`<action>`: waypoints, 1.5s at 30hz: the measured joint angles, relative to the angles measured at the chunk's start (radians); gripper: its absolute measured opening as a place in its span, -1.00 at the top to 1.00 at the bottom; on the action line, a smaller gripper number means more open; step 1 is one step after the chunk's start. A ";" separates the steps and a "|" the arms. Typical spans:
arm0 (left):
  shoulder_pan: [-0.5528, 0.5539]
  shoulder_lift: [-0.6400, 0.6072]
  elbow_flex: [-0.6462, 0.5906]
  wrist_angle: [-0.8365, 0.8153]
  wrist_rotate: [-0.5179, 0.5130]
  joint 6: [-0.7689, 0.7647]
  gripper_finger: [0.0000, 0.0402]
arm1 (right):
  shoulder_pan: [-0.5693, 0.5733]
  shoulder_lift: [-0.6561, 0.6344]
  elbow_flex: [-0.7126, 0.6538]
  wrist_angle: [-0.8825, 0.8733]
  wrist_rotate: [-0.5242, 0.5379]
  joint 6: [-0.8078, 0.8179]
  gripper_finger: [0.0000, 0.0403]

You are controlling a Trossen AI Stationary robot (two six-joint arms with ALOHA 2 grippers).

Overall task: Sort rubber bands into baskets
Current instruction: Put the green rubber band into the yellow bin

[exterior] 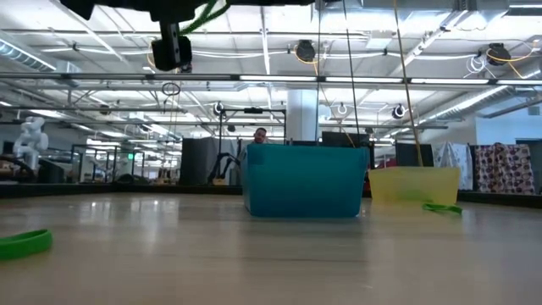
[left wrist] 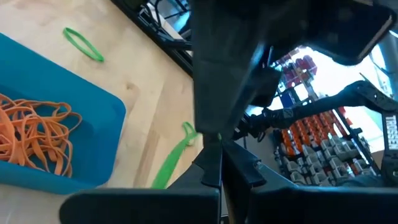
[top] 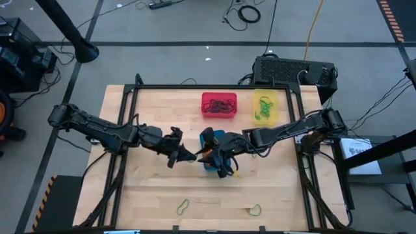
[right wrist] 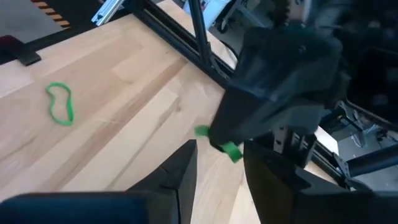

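The two arms are meeting over the middle of the bench (top: pixel 156 195), right at the blue basket (top: pixel 209 138). The left hand (top: pixel 184 155) is clenched on a green rubber band (left wrist: pixel 169 163), which is hanging stretched from its fingertips in the left wrist view. The right hand (top: pixel 222 164) is facing it with its fingers parted around the same band's end (right wrist: pixel 227 149), apparently taking it over; whether it is already gripping is unclear.

The blue basket is holding a tangle of orange bands (left wrist: pixel 37 134). The red basket (top: pixel 219 105) is holding dark bands, and the yellow basket (top: pixel 265 107) green ones, both well apart from the hands at the far side. Two more green bands are lying loose near the front edge (top: pixel 182 207) (top: pixel 254 210).

The risk here is the handover: if the left hand is letting go before the right is pinching firmly, the stretched band could snap away or be dropping into the blue basket among the orange ones, the wrong colour.
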 joint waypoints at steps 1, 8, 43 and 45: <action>0.003 0.000 0.000 -0.001 0.000 -0.010 0.99 | 0.001 0.000 0.000 0.002 0.001 -0.001 0.38; 0.012 0.000 0.000 -0.001 -0.001 -0.017 0.99 | 0.002 0.000 0.000 0.048 0.000 -0.002 0.57; -0.009 -0.001 0.000 -0.262 0.017 0.012 0.98 | -0.026 0.023 0.001 -0.096 -0.056 0.360 0.79; -0.017 -0.001 0.000 -0.312 0.012 0.017 0.99 | -0.014 0.047 0.000 -0.083 -0.057 0.412 0.70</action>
